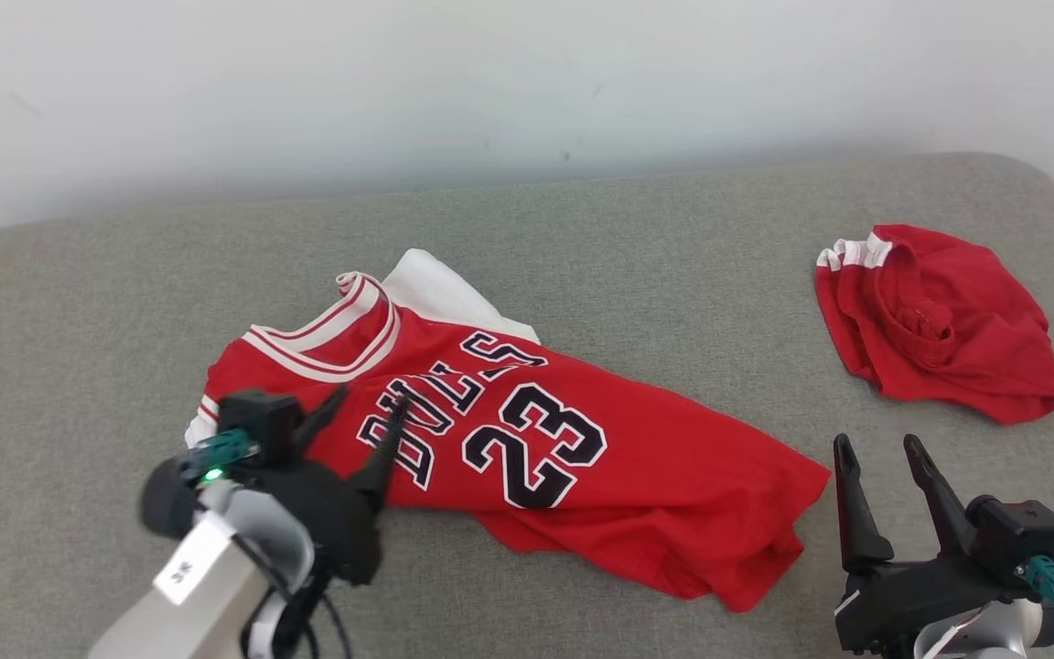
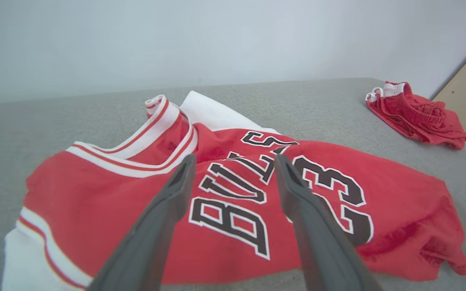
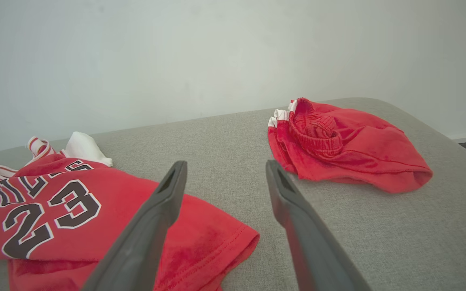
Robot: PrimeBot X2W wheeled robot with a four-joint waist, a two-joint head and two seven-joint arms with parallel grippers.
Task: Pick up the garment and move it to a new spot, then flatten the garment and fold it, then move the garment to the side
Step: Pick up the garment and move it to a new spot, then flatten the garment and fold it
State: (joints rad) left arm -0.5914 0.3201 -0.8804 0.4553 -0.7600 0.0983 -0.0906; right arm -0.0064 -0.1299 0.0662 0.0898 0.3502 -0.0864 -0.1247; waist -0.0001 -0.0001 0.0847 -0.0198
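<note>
**Left pincer** [image 1: 370,400]: nearest item, at the near left. The two dark fingers are spread wide apart with nothing between them. The tips hover over the lettered chest of the jersey; contact with the cloth cannot be told.

**Jersey** [image 1: 637,458]: the task's garment. Red, with "BULLS" and "23" in black edged with white, and a white-and-red striped collar. It lies face up, left of centre on the grey upholstered surface [image 1: 582,229], slanting from the collar at the far left to the hem at the near right. White cloth [image 1: 440,288] shows beyond the collar and at the near left edge. The chest is fairly smooth, while the hem end is bunched and doubled under.

**Right pincer** [image 1: 877,446]: at the near right, fingers parted and empty, resting clear of the jersey's hem.

**Red shorts** [image 1: 939,320]: a crumpled heap at the far right, well apart from the jersey.

**Status, as judged:** the garment rests free on the surface, so the placing step looks complete or nearly so. Flattening is barely begun, with the hem and the white underlayer wanting spreading. Folding and moving the garment to the side are not yet done.
</note>
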